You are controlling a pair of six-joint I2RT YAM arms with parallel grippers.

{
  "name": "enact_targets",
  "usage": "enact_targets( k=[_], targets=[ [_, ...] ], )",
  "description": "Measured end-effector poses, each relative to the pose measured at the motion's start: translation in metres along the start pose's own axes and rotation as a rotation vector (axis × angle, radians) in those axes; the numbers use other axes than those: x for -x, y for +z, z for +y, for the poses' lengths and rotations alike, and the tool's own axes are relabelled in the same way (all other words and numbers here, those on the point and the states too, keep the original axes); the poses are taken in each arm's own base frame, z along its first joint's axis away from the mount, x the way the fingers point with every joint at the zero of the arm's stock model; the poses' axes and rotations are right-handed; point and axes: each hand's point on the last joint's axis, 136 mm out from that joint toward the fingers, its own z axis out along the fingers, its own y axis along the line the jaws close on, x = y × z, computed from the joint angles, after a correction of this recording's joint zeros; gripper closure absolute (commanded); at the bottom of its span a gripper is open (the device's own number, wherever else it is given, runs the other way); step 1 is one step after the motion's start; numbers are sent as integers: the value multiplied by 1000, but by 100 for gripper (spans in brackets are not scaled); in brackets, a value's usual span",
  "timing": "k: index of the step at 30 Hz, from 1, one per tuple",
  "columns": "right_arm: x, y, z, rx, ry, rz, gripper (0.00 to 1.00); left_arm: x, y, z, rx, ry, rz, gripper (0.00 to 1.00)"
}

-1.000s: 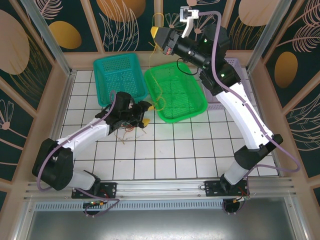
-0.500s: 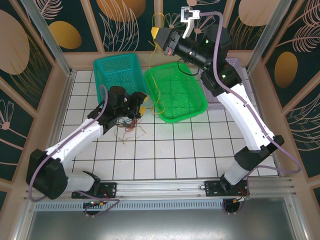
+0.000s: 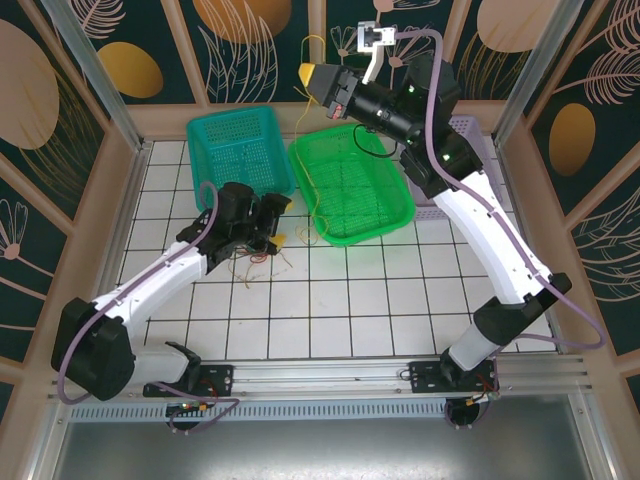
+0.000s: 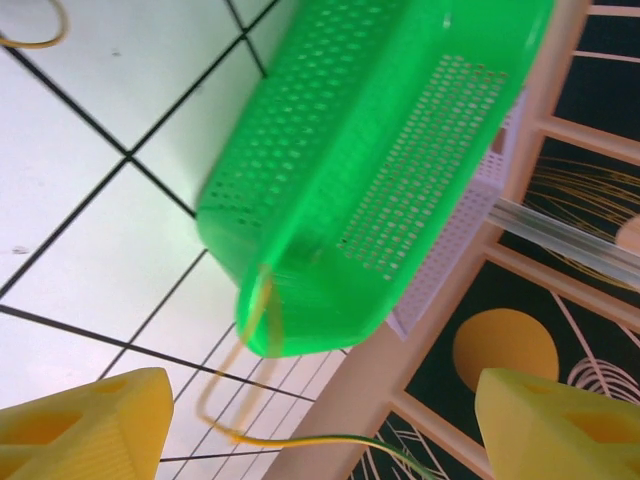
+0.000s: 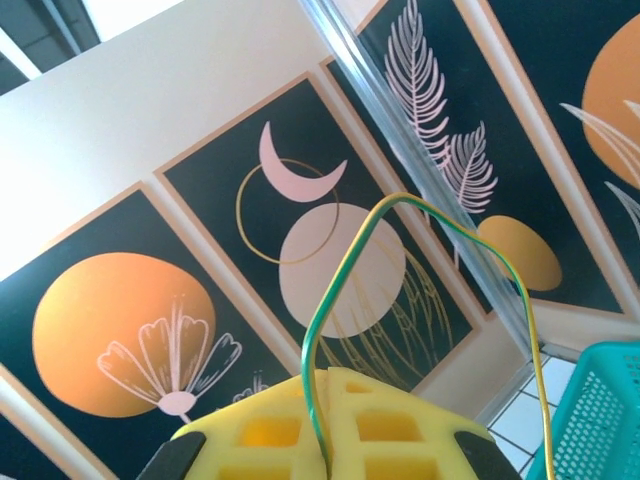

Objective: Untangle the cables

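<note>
The right tool (image 3: pixel 312 76) is up high on the far side, pinching a yellow-green cable (image 5: pixel 322 340) that hangs down beside the green basket (image 3: pixel 370 190). The left tool (image 4: pixel 320 410) is wide, low over the table (image 3: pixel 400 300), near the other cables (image 3: pixel 255 258) lying in a heap.

One yellow-green cable (image 3: pixel 306 150) lifted: arcs at top centre of the overhead frame, hangs slack to mid-frame, lower end curled. Remaining red, tan, dark cables (image 3: pixel 255 262) lie tangled on worktop (image 3: pixel 350 290), centre-left.
</note>
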Motion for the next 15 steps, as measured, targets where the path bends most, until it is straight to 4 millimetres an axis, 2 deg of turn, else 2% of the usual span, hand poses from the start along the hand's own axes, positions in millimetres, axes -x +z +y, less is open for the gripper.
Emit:
enact_targets(
  k=[7, 11, 15],
  targets=[
    [2, -5, 16, 41, 3, -11, 100, 3, 20, 17, 52, -36, 21, 24],
    [0, -4, 15, 43, 14, -10, 100, 2, 25, 16, 47, -38, 36, 29],
    [-5, -3, 11, 40, 23, -1, 100, -1, 26, 12, 30, -32, 51, 37]
  ],
)
